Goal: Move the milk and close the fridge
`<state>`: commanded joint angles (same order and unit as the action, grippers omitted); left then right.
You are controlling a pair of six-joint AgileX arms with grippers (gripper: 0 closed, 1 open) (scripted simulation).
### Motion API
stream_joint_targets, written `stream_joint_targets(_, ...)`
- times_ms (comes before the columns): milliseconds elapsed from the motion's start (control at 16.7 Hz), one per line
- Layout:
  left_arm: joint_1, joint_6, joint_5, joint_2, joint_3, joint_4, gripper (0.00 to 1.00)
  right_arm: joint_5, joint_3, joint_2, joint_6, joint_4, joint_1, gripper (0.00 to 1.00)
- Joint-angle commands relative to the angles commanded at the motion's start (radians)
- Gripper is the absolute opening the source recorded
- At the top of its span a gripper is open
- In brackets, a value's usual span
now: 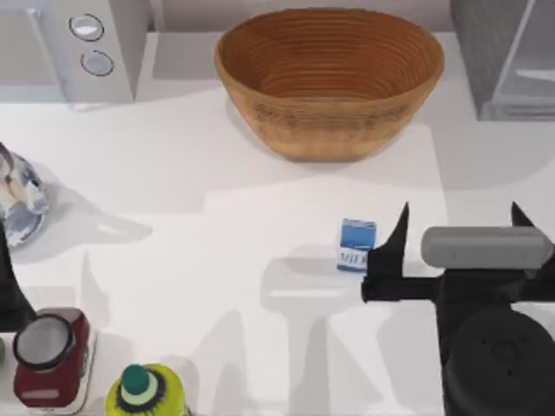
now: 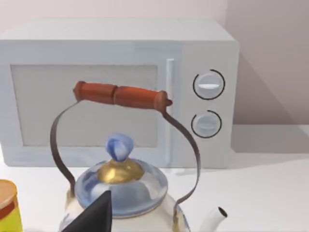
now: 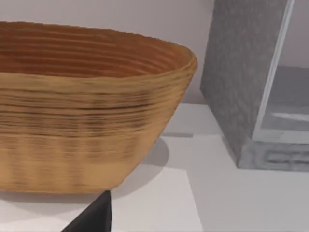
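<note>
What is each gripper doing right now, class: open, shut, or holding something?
Right gripper: open, holding nothing, beside the milk.
Left gripper: cannot be told; its arm sits at the table's left edge by the kettle.

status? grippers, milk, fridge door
Right gripper open, beside the milk, not gripping. Milk upright on the table, in front of the basket. Fridge door ajar at back right. Left arm parked by the kettle.

Black right arm, grey cylinder on top, pointed black tool [image 1: 457, 217] fingers.
</note>
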<state>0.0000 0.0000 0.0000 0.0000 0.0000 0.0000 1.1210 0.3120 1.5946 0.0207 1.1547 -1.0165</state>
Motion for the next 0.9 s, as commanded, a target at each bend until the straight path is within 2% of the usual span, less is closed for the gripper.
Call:
stream_joint_targets(480, 0.000, 0.000, 0.000, 0.000, 0.000, 0.000, 1.00, 0.100, 0.226, 0.480, -0.002, 0.298, -0.050, 1.00)
stream_joint_targets(900, 0.000, 0.000, 0.000, 0.000, 0.000, 0.000, 1.00, 0.140, 0.378, 0.763, 0.012, 0.479, -0.061, 1.00)
